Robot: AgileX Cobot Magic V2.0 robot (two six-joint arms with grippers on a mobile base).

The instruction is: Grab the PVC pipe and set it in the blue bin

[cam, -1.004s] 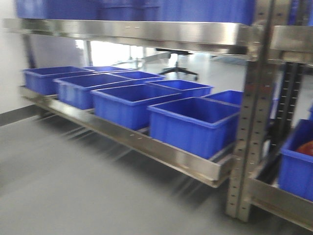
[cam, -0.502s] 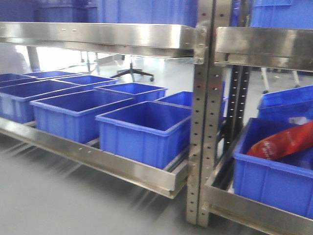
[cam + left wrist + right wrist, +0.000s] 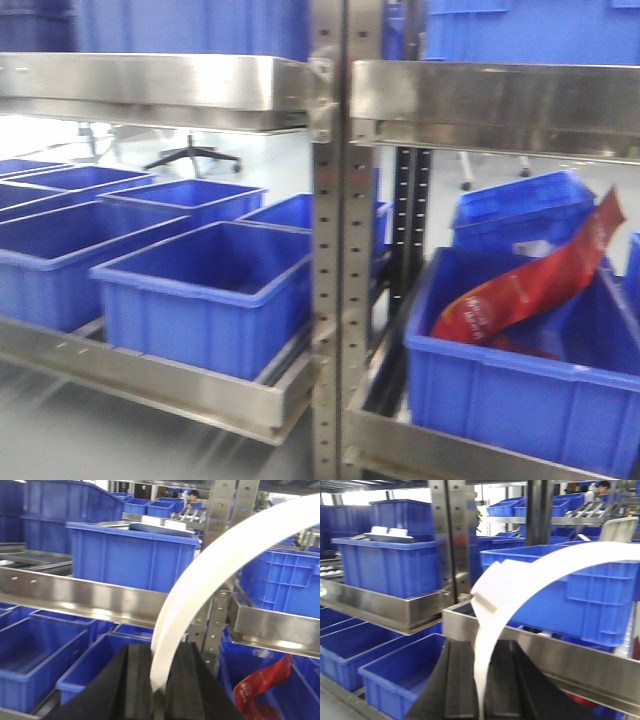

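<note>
The PVC pipe (image 3: 200,570) is white and curved. In the left wrist view it rises from between the black fingers and arcs to the upper right. My left gripper (image 3: 161,651) is shut on its lower end. In the right wrist view a white curved length of pipe (image 3: 520,575) arcs off to the right, and my right gripper (image 3: 482,647) is shut on it. Whether both hold one piece I cannot tell. An empty blue bin (image 3: 210,290) sits on the low shelf left of the post. It also lies below each gripper, as bin (image 3: 95,665) and bin (image 3: 400,675). Neither gripper shows in the front view.
A steel upright post (image 3: 335,300) splits the rack. To its right a blue bin (image 3: 500,385) holds a red packet (image 3: 530,285). More blue bins line the low shelf (image 3: 150,385) on the left. A steel upper shelf (image 3: 150,85) carries further bins.
The front view has swung right along the rack. The post has shifted from the right side to the middle, and the bin with the red packet has come fully into sight.
</note>
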